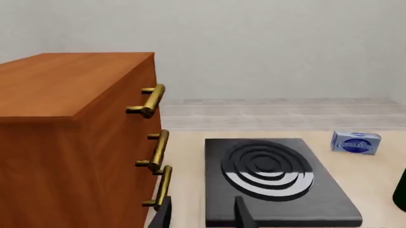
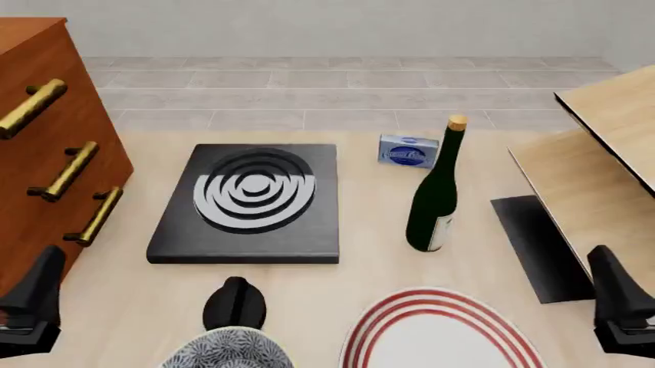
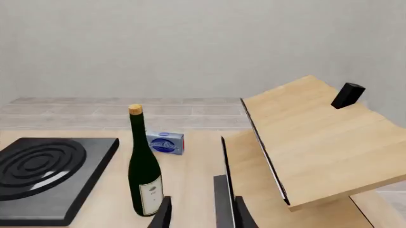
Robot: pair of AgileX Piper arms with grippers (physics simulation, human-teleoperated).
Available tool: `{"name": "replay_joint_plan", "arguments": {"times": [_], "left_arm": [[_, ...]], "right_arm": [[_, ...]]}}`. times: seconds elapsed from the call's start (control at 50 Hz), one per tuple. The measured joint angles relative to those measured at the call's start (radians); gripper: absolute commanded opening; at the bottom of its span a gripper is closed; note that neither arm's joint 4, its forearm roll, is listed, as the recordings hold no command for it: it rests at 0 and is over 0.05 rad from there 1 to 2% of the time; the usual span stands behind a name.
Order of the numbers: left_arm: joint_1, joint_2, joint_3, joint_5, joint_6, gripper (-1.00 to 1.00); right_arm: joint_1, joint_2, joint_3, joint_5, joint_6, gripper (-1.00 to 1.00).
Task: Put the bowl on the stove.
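Nothing gripped yet. Bowl [image 2: 227, 350] sits at the frame's bottom edge, left of centre; stove [image 2: 248, 204] lies just above it. Left tool [image 1: 201, 216] and right tool [image 3: 200, 214]: tips apart, empty. Next, reach for the bowl's rim.

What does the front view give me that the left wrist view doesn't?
Only the front view shows the bowl at the near edge, the plate, the dark mouse-like object and the flat dark panel. Only the left wrist view shows more than a corner of the cabinet's top. Both show the stove, the cabinet handles, the blue box and the bottle, though the wrist view catches just a sliver of bottle.
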Motion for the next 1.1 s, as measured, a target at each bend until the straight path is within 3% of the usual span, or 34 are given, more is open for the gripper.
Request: {"name": "replay_joint_plan", "arguments": {"times": [0.68, 1.1], "left_arm": [[-0.038, 0.021, -0.015, 0.015, -0.008, 1.0], [-0.136, 0.222, -0.331, 0.218, -0.08, 1.0]], "right_arm": [[0.009, 0.0, -0.001, 0.008, 0.001, 1.0], [0.009, -0.002, 0.002, 0.007, 0.009, 1.0]]}}
